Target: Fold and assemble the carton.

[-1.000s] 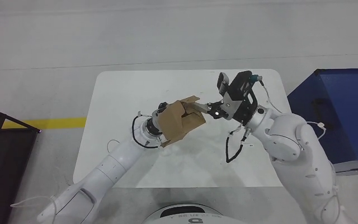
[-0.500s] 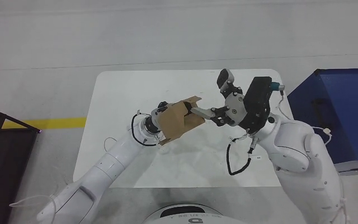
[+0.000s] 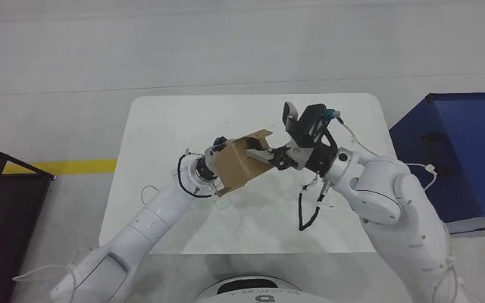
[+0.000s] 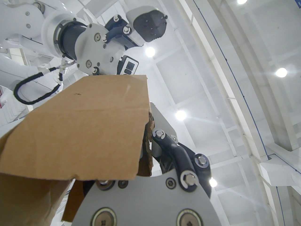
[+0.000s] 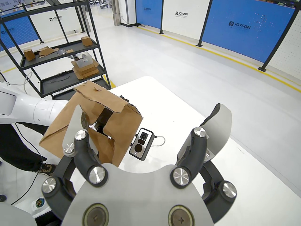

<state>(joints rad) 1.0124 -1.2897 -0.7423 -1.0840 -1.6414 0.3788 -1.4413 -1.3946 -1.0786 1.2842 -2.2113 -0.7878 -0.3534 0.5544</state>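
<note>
One white table (image 3: pixel 167 129), left gripper (image 3: pixel 217 156) clamping carton (image 3: pixel 242 163), right gripper (image 5: pixel 147 122) spread, grey floor (image 3: pixel 227 45).

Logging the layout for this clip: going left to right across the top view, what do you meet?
Yellow floor line → carton → right gripper, open, one finger inside the carton → blue bin.

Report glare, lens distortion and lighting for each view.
Left wrist view: ceiling lamps flare into starbursts beyond the carton. Right wrist view: the wide lens bows the blue barriers. Top view: even light on the white table, no glare.
</note>
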